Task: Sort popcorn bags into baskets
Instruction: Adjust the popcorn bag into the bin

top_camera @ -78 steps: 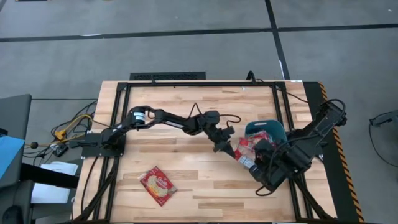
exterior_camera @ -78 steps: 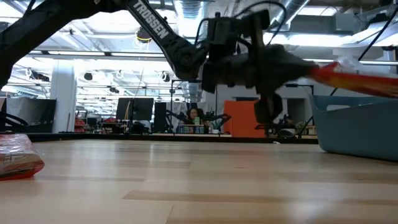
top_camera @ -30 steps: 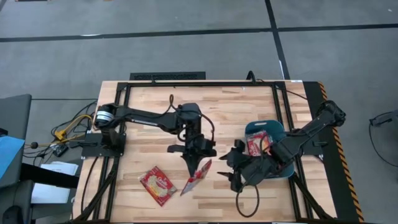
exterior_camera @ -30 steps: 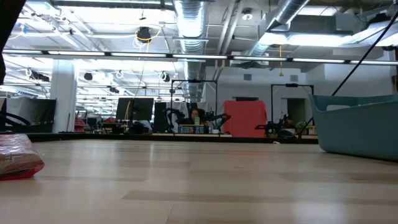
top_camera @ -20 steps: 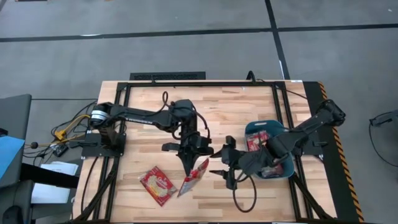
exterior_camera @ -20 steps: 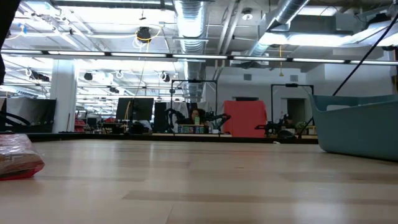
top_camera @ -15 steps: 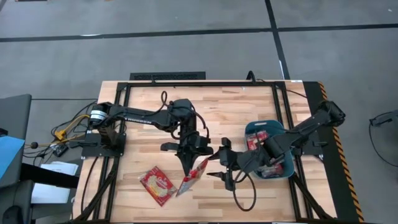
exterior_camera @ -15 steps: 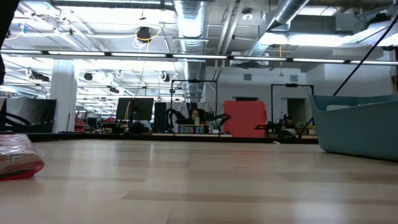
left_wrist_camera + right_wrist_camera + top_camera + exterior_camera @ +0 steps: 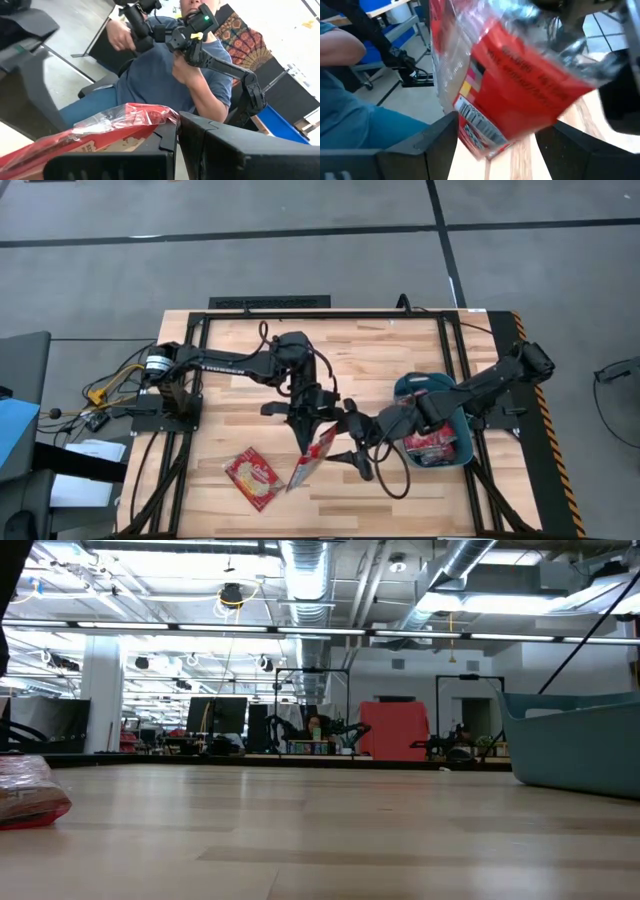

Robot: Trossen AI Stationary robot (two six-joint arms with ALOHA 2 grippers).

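Three popcorn bags are what I can count with any confidence, against one teal basket (image 9: 436, 392) at the right edge of the tabletop (image 9: 400, 345). I judge the sort roughly partway through: the basket already holds red packets (image 9: 432, 442), at least one, though my right arm lies across it and I cannot tell how many are piled there.

One loose bag (image 9: 254, 477) lies flat near the front edge, left of centre, untouched; the low view shows it alone on the wood, well apart from the basket.

The remaining bag, the held bag (image 9: 312, 457), hangs high above the tabletop's middle, toward the front. My left gripper (image 9: 303, 442) has its fingers pinched fully together on the bag's clear top seam, as the left wrist view shows. My right gripper (image 9: 352, 448) is right beside it with its fingers spread wide on either side of the bag, not yet closed on it; in the right wrist view the bag fills the gap between them.

So, by my reckoning, a handover is pending, then one drop into the basket, then the flat bag by the front edge.
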